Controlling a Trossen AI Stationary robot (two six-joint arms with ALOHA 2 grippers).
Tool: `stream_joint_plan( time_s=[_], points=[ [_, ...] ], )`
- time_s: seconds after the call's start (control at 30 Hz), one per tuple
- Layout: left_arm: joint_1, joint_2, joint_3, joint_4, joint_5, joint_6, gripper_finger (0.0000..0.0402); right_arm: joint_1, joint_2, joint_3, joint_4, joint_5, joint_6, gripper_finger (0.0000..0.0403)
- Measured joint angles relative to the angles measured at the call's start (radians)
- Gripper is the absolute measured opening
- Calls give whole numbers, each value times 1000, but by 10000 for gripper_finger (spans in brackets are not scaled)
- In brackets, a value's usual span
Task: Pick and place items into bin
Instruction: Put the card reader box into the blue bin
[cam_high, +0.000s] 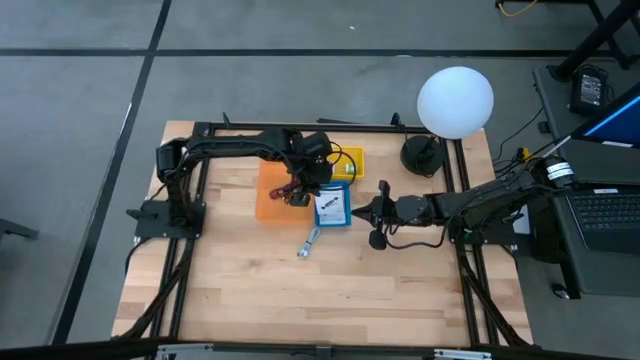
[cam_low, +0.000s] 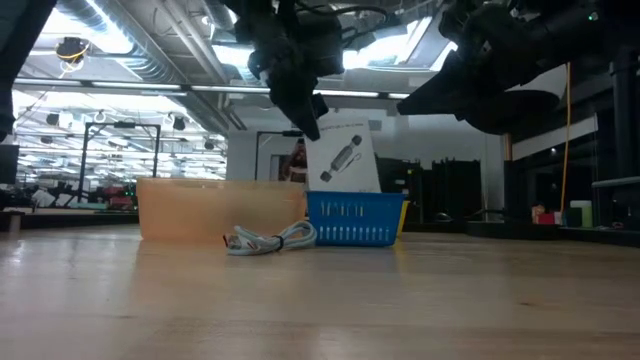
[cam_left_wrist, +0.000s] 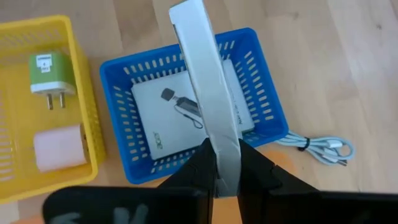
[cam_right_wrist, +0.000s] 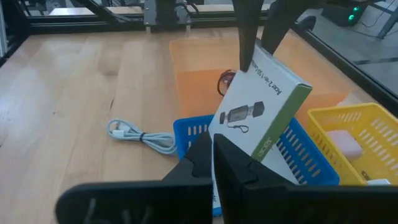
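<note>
Clamped edge-on between the left gripper's (cam_left_wrist: 226, 167) dark fingers, a flat white cardboard box (cam_left_wrist: 208, 106) looks light, stiff, slippery; below them sits a blue slotted plastic basket (cam_left_wrist: 118, 87). Right gripper (cam_right_wrist: 214, 163): fingers together.

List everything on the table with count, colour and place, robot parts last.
White box: one, white with a green side, held above the blue basket.
Second white box: one, lying in the blue basket.
Blue basket: one, mid-table.
Yellow basket: one, beside the blue basket.
Green charger: one, in the yellow basket.
Pink block: one, in the yellow basket.
Orange bin: one, beside the blue basket.
Coiled cable: one, pale, on the wood.
Left pincer: shut on the white box.
Right pincer: shut, beside the blue basket.
</note>
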Motion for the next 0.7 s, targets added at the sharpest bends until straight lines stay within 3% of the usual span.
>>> stream_joint_plan(
  time_s=[0.7],
  points=[
    [-18,22,-6,0,20,-3,32,0,0,0,-1,0,1,0]
  ],
)
